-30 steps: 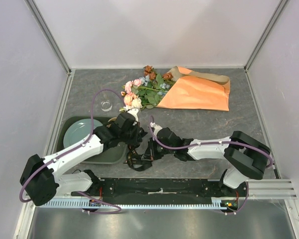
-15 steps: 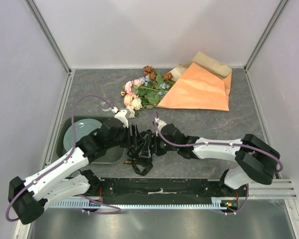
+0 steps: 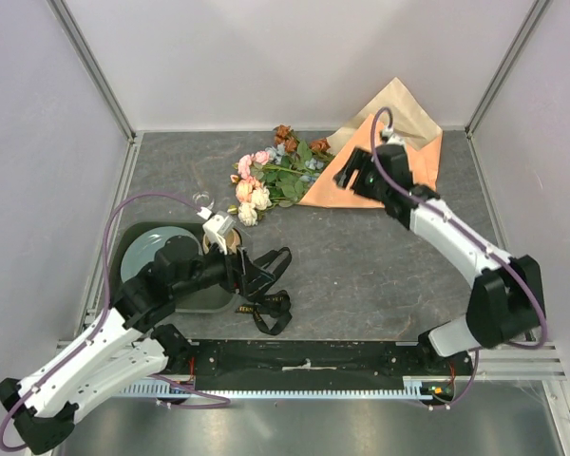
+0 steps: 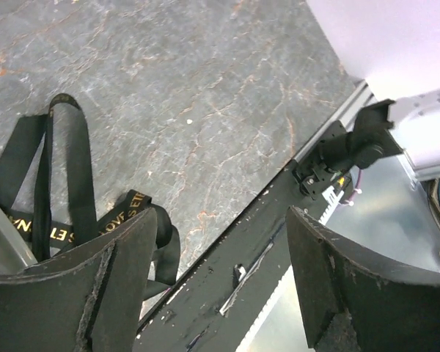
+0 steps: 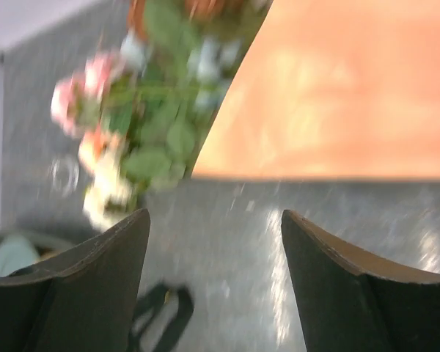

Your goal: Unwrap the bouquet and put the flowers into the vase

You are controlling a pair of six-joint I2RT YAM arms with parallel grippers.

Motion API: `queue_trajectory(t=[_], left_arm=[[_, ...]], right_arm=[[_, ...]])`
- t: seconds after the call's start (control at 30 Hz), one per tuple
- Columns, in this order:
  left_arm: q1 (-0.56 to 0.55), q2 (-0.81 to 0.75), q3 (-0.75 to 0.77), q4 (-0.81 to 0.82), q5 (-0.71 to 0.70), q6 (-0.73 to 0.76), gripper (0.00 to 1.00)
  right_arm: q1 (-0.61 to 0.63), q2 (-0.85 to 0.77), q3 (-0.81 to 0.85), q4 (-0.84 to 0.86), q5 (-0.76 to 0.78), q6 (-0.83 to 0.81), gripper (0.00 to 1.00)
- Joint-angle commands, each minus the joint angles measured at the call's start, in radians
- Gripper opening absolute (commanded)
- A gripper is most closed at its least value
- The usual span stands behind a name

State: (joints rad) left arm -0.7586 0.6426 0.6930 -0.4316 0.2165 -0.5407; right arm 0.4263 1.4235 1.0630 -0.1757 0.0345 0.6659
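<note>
Fingers [image 4: 110,293] of the left gripper [image 3: 254,276] stand spread and empty beside the black ribbon [image 3: 266,306]. The right gripper [image 3: 345,177], equally wide and empty, hovers over the kraft paper [image 3: 404,171] at one o'clock. The flowers [image 3: 271,176] lie at twelve, near the vase [image 3: 203,201]. They look light and floppy, best pinched on the stems.

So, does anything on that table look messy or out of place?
Yes. A black ribbon lies in a loose tangle on the table by the green tray, away from the flowers. The orange paper around the stems is half open, with one tan corner sticking up.
</note>
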Motion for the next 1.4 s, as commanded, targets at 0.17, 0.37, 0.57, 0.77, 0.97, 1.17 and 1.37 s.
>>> queue_trajectory(t=[0.17,0.37,0.57,0.77,0.97,1.17,1.37], left_arm=[[0.004,-0.119,0.010,-0.016,0.126,0.084,0.79],[0.004,-0.146,0.043,-0.079,0.150,0.122,0.82],[0.004,-0.080,0.095,-0.151,0.169,0.188,0.82],[0.004,-0.018,0.132,-0.199,0.170,0.208,0.82],[0.004,0.052,0.204,-0.249,0.159,0.263,0.82],[0.004,0.103,0.224,-0.253,0.182,0.272,0.83],[0.004,0.118,0.197,-0.231,0.218,0.254,0.83]], right_arm=[[-0.276,0.413,0.503,-0.108,0.156,-0.198,0.80],[-0.368,0.685,0.796,-0.125,-0.122,-0.325,0.79],[-0.370,0.790,0.884,-0.004,-0.280,-0.611,0.84],[-0.373,0.877,0.965,0.013,-0.331,-0.831,0.84],[-0.383,0.899,0.986,0.010,-0.364,-0.914,0.83],[-0.463,0.963,1.077,-0.004,-0.503,-0.875,0.84],[-0.540,1.031,1.132,-0.053,-0.607,-0.806,0.85]])
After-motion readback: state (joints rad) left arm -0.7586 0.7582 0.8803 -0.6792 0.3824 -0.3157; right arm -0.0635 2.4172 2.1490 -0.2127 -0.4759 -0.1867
